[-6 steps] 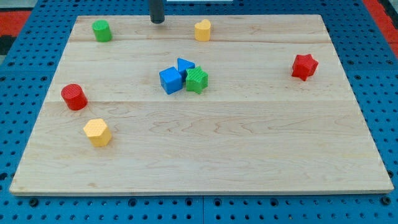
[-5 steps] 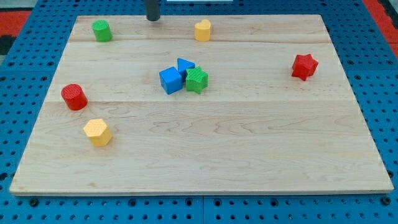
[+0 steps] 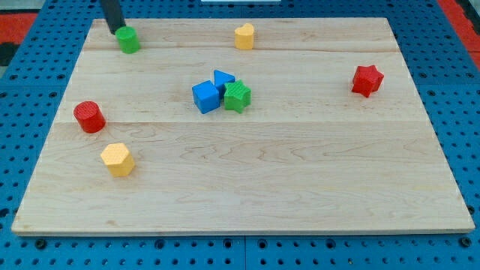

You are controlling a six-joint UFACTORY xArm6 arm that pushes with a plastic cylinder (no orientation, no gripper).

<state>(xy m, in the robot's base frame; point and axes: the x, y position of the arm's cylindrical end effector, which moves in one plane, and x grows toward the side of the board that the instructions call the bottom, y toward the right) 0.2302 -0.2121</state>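
Camera view: my tip (image 3: 116,30) sits at the board's (image 3: 300,187) 11 o'clock corner, touching the green cylinder (image 3: 129,40) from its 10 o'clock side. It is a bare rod, with no fingers to open or close. The red cylinder (image 3: 89,116) lies well apart, toward 6 o'clock; the yellow block (image 3: 244,36) toward 3 o'clock.

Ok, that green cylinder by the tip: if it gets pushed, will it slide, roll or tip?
Probably slide. The green cylinder stands upright on a flat end and looks squat, so tipping seems unlikely. My tip sits against its upper-left side. It looks like rigid, light plastic, and the wooden board looks smooth, so it may twist sideways if pushed off-centre.
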